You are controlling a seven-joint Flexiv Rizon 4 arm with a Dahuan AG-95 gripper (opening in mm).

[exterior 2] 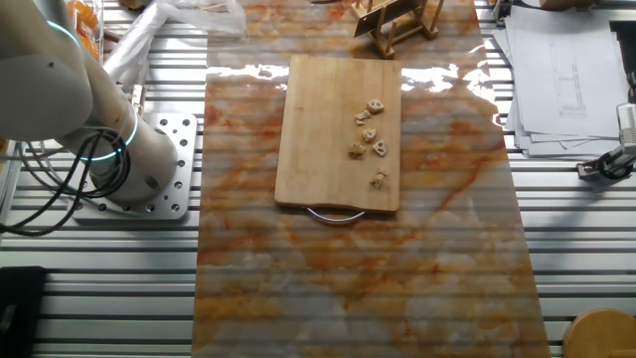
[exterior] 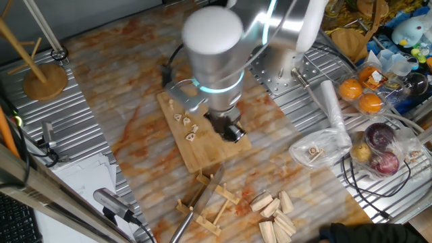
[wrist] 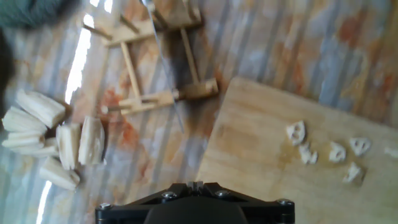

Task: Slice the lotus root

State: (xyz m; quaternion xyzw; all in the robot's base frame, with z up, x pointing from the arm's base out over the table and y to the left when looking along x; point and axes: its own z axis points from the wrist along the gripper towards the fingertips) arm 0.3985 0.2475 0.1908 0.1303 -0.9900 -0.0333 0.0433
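The gripper (exterior: 233, 131) hung above the near end of the wooden board (exterior: 202, 156), empty as far as the fixed view showed. Its fingertips showed at the bottom edge of the hand view, closed together.

Just beyond the hand lay the lotus root slices (wrist: 297, 132), a handful of thin cream pieces with holes, strung loosely along the board toward its far end, in the other fixed view a short scattered line (exterior 2: 370, 134) on one half of the board. No uncut stub of root showed on the board.

Off the board's end nearest the gripper stood a small wooden rack (wrist: 158, 68) with a knife (exterior: 202, 202) resting across it, blade pointing toward the board. Past the rack sat a cluster of pale lotus root wedges (wrist: 56, 140).

Judging from this, the cutting looked partly done, or the hand was between tool and board. If another cut was due, the sound approach would be to take the knife by its handle squarely, keep the blade upright, and come down clear of the loose slices so none got pushed off the board's edge.
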